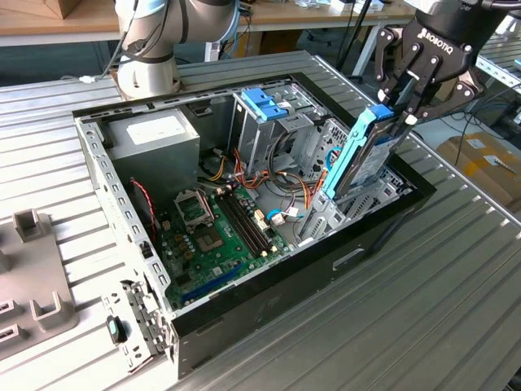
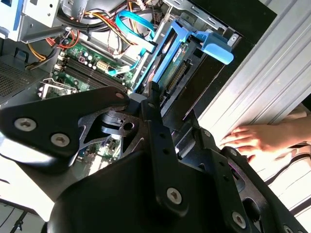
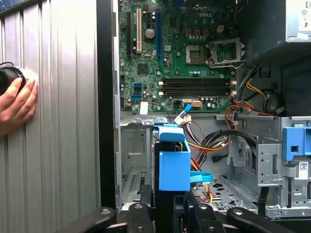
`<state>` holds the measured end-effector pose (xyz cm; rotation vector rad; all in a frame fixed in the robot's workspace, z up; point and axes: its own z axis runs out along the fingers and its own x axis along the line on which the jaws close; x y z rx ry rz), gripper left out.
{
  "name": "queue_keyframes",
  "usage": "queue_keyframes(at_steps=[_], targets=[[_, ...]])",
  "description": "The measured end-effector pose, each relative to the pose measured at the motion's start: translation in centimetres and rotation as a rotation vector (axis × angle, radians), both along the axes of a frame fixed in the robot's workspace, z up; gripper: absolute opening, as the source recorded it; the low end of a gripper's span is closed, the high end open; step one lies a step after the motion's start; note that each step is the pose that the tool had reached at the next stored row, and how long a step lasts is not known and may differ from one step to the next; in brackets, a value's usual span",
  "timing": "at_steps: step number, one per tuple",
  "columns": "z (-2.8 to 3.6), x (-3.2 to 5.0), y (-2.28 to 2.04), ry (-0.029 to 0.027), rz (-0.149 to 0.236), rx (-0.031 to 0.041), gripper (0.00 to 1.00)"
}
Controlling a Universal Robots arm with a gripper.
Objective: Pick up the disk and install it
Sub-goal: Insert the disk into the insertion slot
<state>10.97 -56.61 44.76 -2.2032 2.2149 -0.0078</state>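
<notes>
Currently, the gripper (image 1: 403,110) is clenched on the upper end of the disk (image 1: 358,159), so the disk hangs directly below the claw with no gap between them. The disk stands on edge. Its long axis is steep and leaning, with the top towards the exterior view's right. Its lower end is down in the drive bay at the corner of the computer case (image 1: 269,314) closest to the worktop (image 1: 444,285) edge on the exterior view's right. As a judgement, the lower end has entered the bay but the disk is not seated, since most of its length stands above the case rim.

Surrounding items:
- The light-blue carrier rail (image 3: 174,162) frames the disk and appears end-on between the claw's fingers in the first wrist view.
- The drive cage with its blue latch (image 1: 264,102) stands beside the bay, apart from the disk.
- Orange and yellow wires (image 1: 305,191) and a blue data cable (image 3: 199,177) lie just beside the bay's inner side. They are the nearest likely obstruction.
- The motherboard (image 1: 220,232) and the power supply (image 1: 155,134) are well apart from the disk.
- A person's hand (image 2: 252,141) rests on the worktop outside the case wall, not touching the disk.
</notes>
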Motion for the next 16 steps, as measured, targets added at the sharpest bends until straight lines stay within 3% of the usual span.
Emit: queue_keyframes(at_steps=[8,16], targets=[[-2.30,0.00,0.00,0.0000,0.000,0.0000,0.35],[-3.94,0.00,0.00,0.0000,0.000,-0.0001,0.35]])
